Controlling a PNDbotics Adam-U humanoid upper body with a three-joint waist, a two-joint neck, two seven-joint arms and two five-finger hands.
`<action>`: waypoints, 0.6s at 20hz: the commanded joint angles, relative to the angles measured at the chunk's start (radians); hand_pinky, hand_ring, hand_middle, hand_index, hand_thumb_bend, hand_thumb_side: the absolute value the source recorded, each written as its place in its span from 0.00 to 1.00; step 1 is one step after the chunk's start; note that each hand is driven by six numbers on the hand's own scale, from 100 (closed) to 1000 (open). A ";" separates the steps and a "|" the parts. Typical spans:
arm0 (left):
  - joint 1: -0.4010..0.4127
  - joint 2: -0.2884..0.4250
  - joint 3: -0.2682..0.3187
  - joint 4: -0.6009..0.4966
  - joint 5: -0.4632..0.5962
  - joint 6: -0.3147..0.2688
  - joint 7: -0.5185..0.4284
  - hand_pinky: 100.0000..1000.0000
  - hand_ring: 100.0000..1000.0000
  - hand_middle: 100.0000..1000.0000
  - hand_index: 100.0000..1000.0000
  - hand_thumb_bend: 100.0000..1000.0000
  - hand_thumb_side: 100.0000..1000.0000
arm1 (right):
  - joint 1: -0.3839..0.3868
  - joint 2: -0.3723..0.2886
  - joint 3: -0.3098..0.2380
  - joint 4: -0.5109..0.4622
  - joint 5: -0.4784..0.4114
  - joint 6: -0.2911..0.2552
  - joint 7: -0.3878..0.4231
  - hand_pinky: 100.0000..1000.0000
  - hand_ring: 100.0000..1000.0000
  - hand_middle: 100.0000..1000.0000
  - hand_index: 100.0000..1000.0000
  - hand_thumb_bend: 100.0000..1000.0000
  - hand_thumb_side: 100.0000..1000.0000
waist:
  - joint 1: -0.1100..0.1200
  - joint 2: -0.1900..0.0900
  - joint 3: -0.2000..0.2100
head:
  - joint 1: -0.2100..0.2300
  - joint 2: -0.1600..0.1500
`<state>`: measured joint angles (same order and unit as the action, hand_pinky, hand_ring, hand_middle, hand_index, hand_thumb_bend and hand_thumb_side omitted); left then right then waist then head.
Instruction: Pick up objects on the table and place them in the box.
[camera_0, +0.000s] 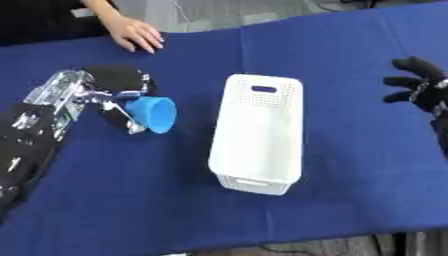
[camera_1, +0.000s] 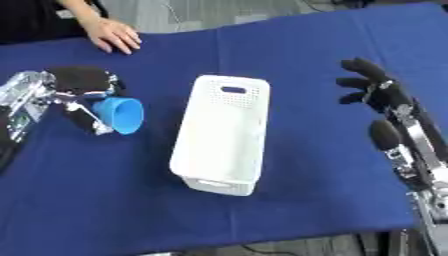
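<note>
Left hand (camera_0: 118, 87) curled around a blue cup (camera_0: 154, 114), cup on its side with mouth facing the box, near the worktop's left edge. White perforated box (camera_1: 220, 132) stands mid-worktop (camera_0: 350, 165), apart from the cup. Right hand (camera_1: 378, 90) spread, fingers relaxed, holding nothing, near the right edge.

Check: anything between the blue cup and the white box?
Nothing. Only bare blue tablecloth separates the blue cup, held in the left hand, from the white box. Clearest in the left eye view.
</note>
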<state>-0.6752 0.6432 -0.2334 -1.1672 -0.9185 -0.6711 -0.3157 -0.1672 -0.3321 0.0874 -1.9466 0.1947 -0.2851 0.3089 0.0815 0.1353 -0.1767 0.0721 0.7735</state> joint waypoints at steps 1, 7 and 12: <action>-0.013 0.041 0.018 -0.074 0.061 0.029 -0.033 0.00 0.11 0.31 0.43 0.08 0.31 | -0.014 -0.004 -0.004 -0.009 -0.003 -0.002 0.002 0.68 0.82 0.91 1.00 0.51 1.00 | -0.003 -0.015 0.002 | 0.003 -0.004; -0.032 0.022 0.014 -0.120 0.140 0.062 -0.077 0.00 0.11 0.31 0.43 0.04 0.32 | -0.012 -0.004 -0.003 -0.007 -0.004 -0.002 0.003 0.68 0.82 0.91 1.00 0.51 1.00 | -0.003 -0.018 0.003 | 0.004 -0.004; -0.097 -0.030 0.000 -0.118 0.171 0.069 -0.117 0.00 0.11 0.31 0.43 0.03 0.32 | -0.010 -0.004 -0.001 -0.006 -0.005 -0.003 0.006 0.68 0.82 0.91 1.00 0.51 1.00 | -0.004 -0.022 0.004 | 0.010 -0.004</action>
<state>-0.7475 0.6068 -0.2379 -1.2707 -0.7596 -0.6026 -0.4225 -0.1668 -0.3321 0.0871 -1.9437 0.1947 -0.2861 0.3129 0.0815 0.1318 -0.1751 0.0722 0.7735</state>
